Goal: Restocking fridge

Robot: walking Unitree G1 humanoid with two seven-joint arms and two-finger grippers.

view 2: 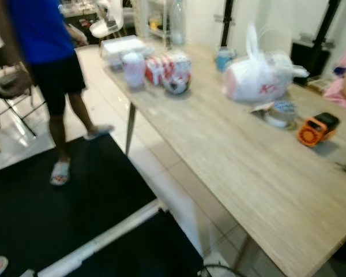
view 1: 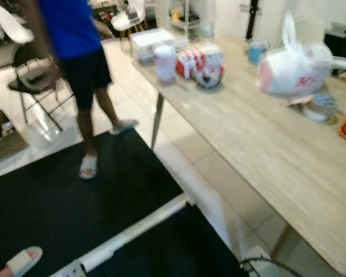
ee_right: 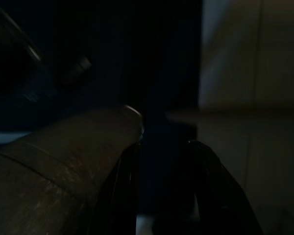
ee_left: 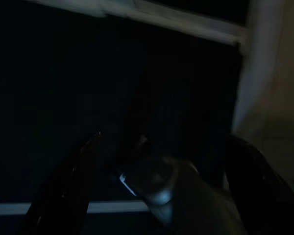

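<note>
Principal hazard: the person [view 1: 75, 63] in a blue top and dark shorts stands on the black mat [view 1: 63, 202], just off the far corner of the table [view 1: 265, 150], in the lane the robot would likely use to reach the goods. Any advance along that side risks contact with the legs or sandalled feet. A second foot [view 1: 23, 261] shows at the lower left, narrowing the lane further.

The table edge runs diagonally from near right to far left; its thin leg [view 1: 156, 121] near the far end is easily clipped in a turn. The strip of pale floor tiles [view 1: 184, 161] between mat and table offers the open room. A white bar [view 1: 132, 231] crosses the mat, a likely trip point.

Stock to be carried sits at the far end: a white plastic bag [view 1: 297, 66], a red-and-white pack [view 1: 193, 60] and a pale tub [view 1: 164, 62] close beside it. No fridge can be identified.

An orange device [view 2: 317, 128] lies near the right edge.

Both wrist views are dark, but both arms' jaws are spread.
</note>
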